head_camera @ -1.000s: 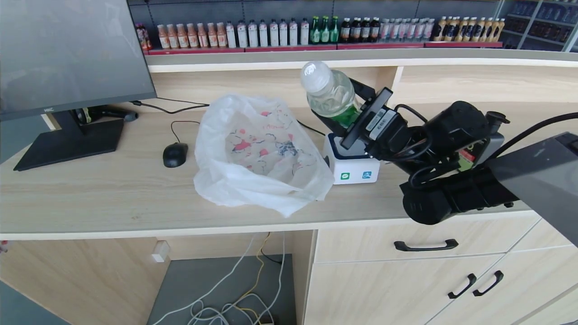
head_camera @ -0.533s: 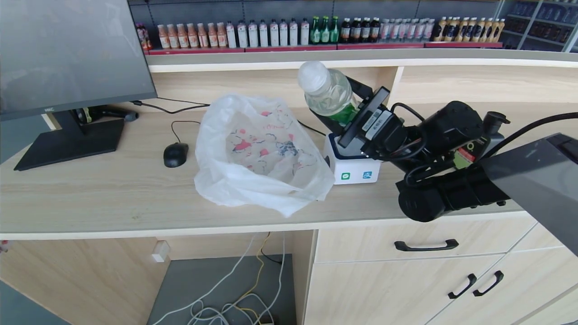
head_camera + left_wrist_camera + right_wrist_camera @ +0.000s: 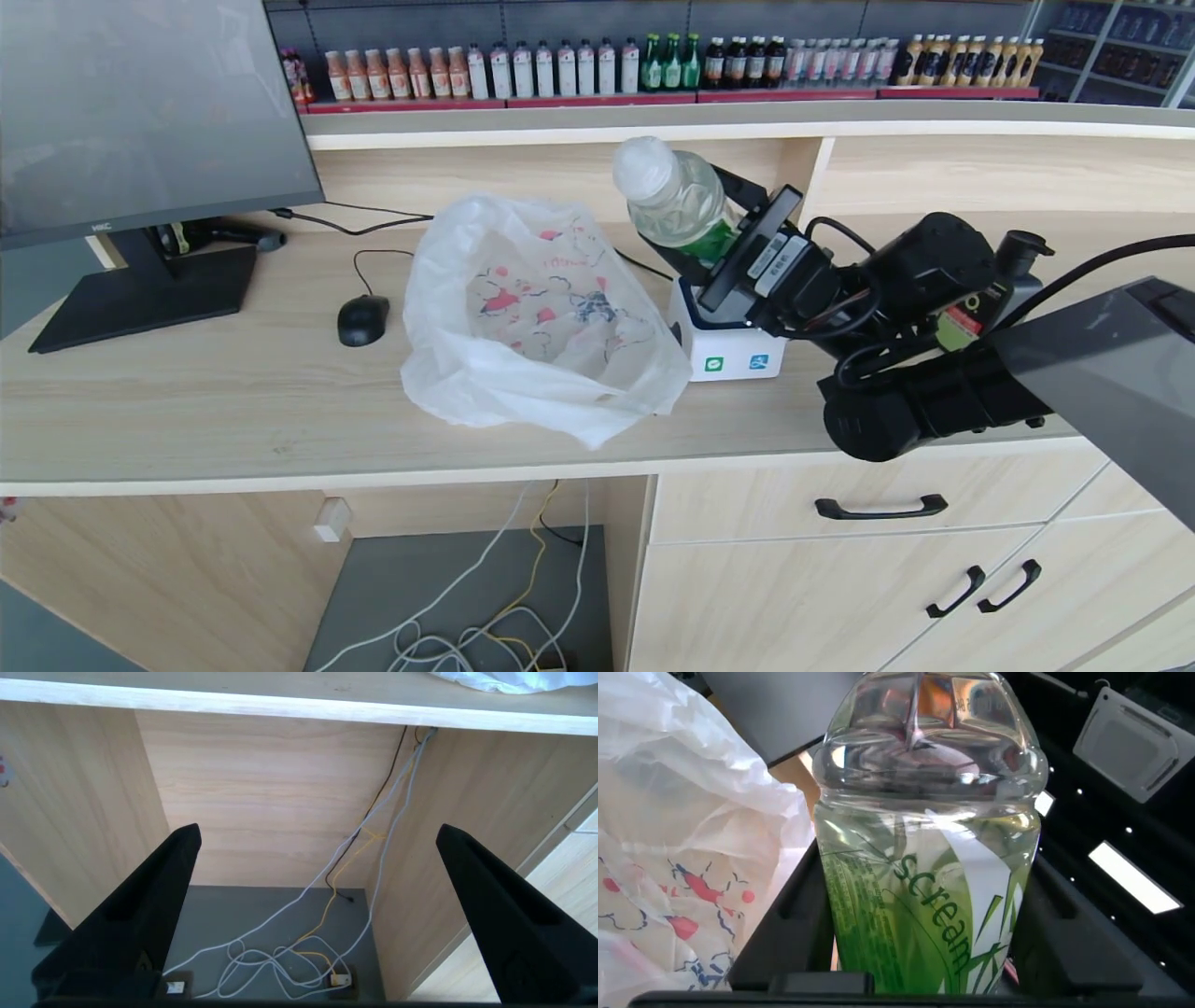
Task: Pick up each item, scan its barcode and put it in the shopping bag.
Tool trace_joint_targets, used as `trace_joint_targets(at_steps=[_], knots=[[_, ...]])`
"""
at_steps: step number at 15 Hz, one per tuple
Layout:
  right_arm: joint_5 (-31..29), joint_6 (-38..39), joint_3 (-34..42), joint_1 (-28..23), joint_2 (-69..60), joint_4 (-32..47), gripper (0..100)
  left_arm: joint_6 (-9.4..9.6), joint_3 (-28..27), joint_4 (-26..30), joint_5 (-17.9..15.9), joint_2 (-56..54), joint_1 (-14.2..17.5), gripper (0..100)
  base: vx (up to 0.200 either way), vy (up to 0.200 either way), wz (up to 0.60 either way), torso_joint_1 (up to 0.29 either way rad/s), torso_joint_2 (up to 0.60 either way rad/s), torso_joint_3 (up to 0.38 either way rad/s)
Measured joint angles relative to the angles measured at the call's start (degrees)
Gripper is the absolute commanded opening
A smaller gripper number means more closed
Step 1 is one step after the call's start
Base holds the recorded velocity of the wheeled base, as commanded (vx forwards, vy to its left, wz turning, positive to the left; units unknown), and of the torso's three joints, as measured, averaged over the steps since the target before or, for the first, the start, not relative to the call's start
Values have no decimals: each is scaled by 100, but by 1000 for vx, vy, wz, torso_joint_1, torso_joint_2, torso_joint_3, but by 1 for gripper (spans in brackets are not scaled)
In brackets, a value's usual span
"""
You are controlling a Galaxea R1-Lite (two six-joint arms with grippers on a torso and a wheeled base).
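While the right gripper [image 3: 702, 229] stands over the counter [image 3: 187, 411], its fingers are clamped on the green-labelled lower body of a clear bottle [image 3: 674, 191]. The bottle is held tilted, cap end uppermost and leaning left, above the white scanner [image 3: 730, 353]. The shopping bag [image 3: 537, 308] lies open just left of the scanner. The left gripper [image 3: 318, 831] hangs below the counter edge, fingers spread wide, nothing between them. A mouse [image 3: 362, 320] and monitor [image 3: 140, 103] sit farther left.
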Motion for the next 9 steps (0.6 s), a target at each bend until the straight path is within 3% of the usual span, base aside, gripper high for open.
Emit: trace_joint_targets(at_steps=[9], knots=[[5,-6,51,15,61,0,0,0,0,0,0,-2,0,100,0,0,0,0,0,0]])
